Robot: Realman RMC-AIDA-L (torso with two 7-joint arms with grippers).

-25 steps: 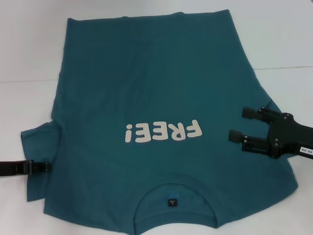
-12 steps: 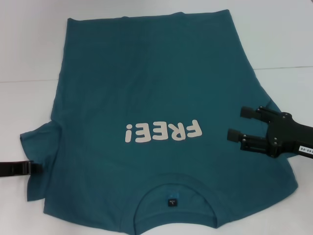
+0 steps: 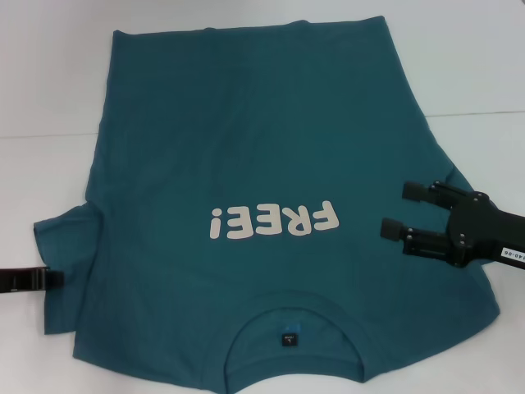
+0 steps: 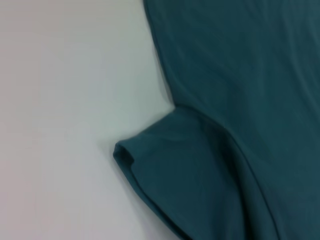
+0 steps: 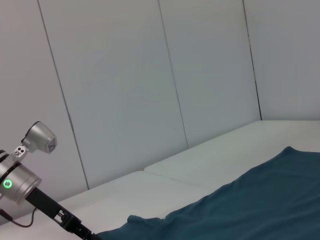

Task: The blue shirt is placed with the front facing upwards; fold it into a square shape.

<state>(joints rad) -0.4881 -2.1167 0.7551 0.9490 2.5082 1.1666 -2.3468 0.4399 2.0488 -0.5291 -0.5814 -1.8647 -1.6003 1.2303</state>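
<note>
Head view: blue shirt (image 3: pixel 246 164) flat, front up, on white surface (image 3: pixel 49 74); soft, limp cotton; best pinched at sleeve hem; right end effector (image 3: pixel 394 210) spread above it; left end effector (image 3: pixel 51 280) closed on left sleeve edge.

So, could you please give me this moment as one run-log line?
blue shirt: flat, front up, unfolded | left gripper: at left sleeve edge | right gripper: open, over right sleeve | fold: not started

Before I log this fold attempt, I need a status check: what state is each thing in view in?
blue shirt: spread flat on the table, front up, lettering showing, not yet folded.
left sleeve: lying out to the side, slightly rumpled.
left gripper: at the left sleeve's edge.
right gripper: open, above the shirt's right side.
table: white, under the shirt.
</note>
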